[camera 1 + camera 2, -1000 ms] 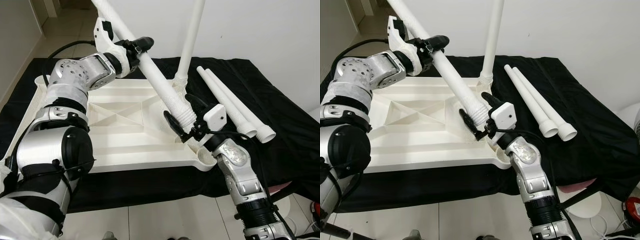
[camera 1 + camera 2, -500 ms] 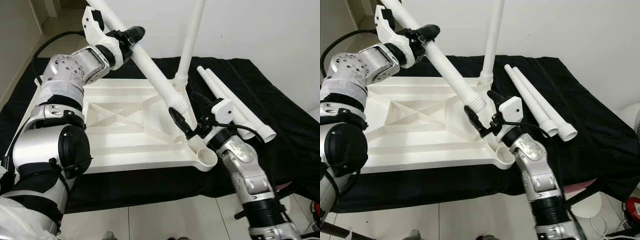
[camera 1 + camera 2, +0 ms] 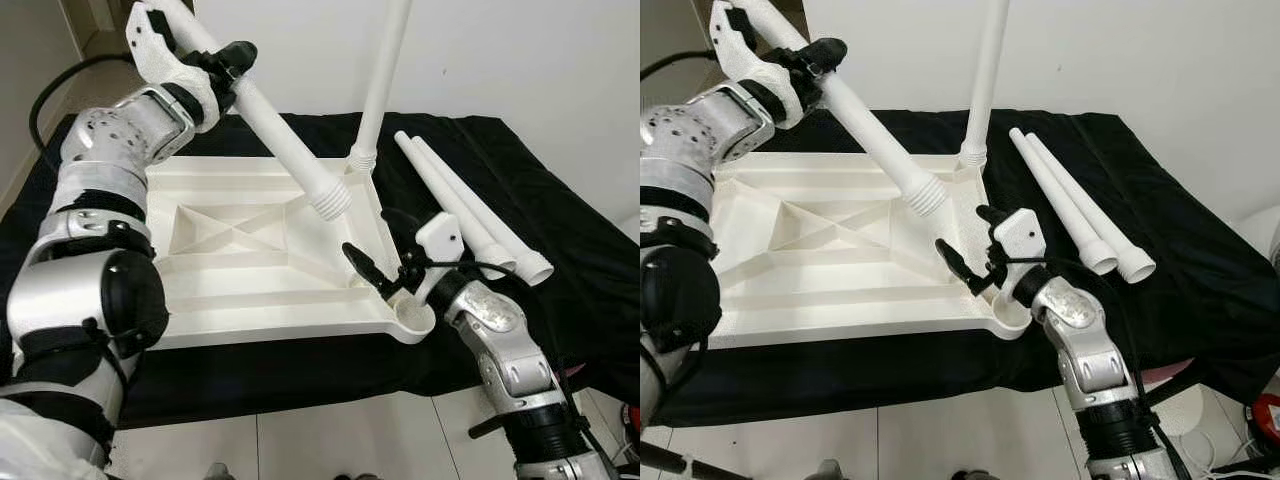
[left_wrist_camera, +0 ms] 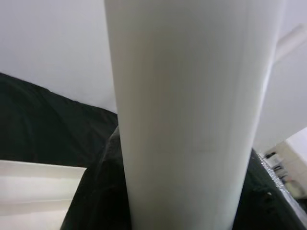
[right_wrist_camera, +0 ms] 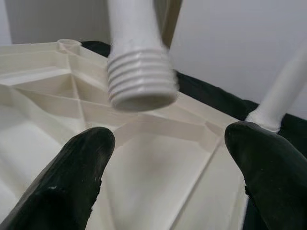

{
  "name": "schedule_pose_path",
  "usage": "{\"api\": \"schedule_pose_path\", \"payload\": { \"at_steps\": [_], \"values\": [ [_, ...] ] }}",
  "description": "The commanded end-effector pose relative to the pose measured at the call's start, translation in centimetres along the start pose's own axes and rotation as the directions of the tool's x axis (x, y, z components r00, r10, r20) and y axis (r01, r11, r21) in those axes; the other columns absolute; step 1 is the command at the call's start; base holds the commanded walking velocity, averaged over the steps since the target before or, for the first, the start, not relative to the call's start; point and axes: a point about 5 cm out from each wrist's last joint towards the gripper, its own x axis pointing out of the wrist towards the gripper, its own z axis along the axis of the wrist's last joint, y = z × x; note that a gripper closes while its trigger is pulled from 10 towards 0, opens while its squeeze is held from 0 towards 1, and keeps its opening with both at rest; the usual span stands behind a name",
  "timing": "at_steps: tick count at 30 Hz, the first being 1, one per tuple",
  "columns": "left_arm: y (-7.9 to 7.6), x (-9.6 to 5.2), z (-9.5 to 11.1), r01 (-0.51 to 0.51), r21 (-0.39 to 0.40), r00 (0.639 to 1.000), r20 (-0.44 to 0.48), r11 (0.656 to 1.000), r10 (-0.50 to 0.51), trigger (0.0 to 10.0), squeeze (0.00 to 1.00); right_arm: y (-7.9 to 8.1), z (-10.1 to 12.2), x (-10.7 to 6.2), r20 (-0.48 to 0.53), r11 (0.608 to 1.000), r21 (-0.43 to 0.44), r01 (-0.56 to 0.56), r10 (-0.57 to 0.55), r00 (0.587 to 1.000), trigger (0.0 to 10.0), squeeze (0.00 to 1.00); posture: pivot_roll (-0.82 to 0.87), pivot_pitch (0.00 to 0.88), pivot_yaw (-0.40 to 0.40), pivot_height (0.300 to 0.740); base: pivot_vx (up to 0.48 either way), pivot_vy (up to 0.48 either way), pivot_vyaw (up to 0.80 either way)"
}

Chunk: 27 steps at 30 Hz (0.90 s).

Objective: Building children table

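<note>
1. The white table top (image 3: 250, 260) lies upside down on a black cloth (image 3: 560, 250). I will tell where each thing is from this table top.
2. Up over its far left side is the left gripper (image 3: 215, 70). Its black fingers are clamped tight on a long white table leg (image 3: 275, 135).
3. That leg slants down across the table top. Its end with the screw rings (image 3: 927, 194) hangs in the air over the right part of the table top, not touching it.
4. At the far right corner of the table top, another white leg (image 3: 383, 75) stands up straight in its hole.
5. At the near right corner is a round open socket (image 3: 413, 318) with no leg in it.
6. Just over that near right corner is the right gripper (image 3: 385, 258). Its two black fingers (image 5: 79, 167) are wide apart and hold nothing. The ringed end of the slanted leg is a bit above and beyond them.
7. To the right of the table top, two more white legs (image 3: 470, 215) lie side by side on the black cloth, close together.
</note>
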Motion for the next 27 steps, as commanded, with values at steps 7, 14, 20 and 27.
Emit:
{"api": "schedule_pose_path", "payload": {
  "at_steps": [7,14,20,27],
  "values": [
    [-1.1,0.4,-1.2,0.015,0.177,0.997,0.072,0.984,-0.028,10.0,0.00,-1.0,1.8,2.6,-0.015,0.995,-0.079,0.060,-0.061,0.998,10.0,0.00,0.01,0.037,-0.020,0.740,0.000,0.000,0.00],
    [-3.3,0.6,-2.4,0.001,0.359,0.985,0.159,0.933,-0.062,10.0,0.00,-0.3,2.2,4.9,-0.050,0.997,-0.002,0.080,-0.080,0.996,10.0,0.00,0.03,0.020,-0.051,0.740,0.000,0.000,0.00],
    [-5.7,0.6,-3.5,0.036,0.442,0.974,0.185,0.896,-0.131,10.0,0.00,0.8,1.8,5.9,-0.084,0.998,0.015,0.060,-0.059,0.995,10.0,0.00,0.04,0.009,-0.062,0.740,0.000,0.000,0.00],
    [-8.3,0.4,-5.9,0.107,0.481,0.962,0.170,0.870,-0.212,10.0,0.00,1.1,1.5,6.7,-0.103,0.998,-0.003,0.066,-0.066,0.992,10.0,0.00,0.04,0.003,-0.065,0.740,0.000,0.000,0.00]
  ]
}}
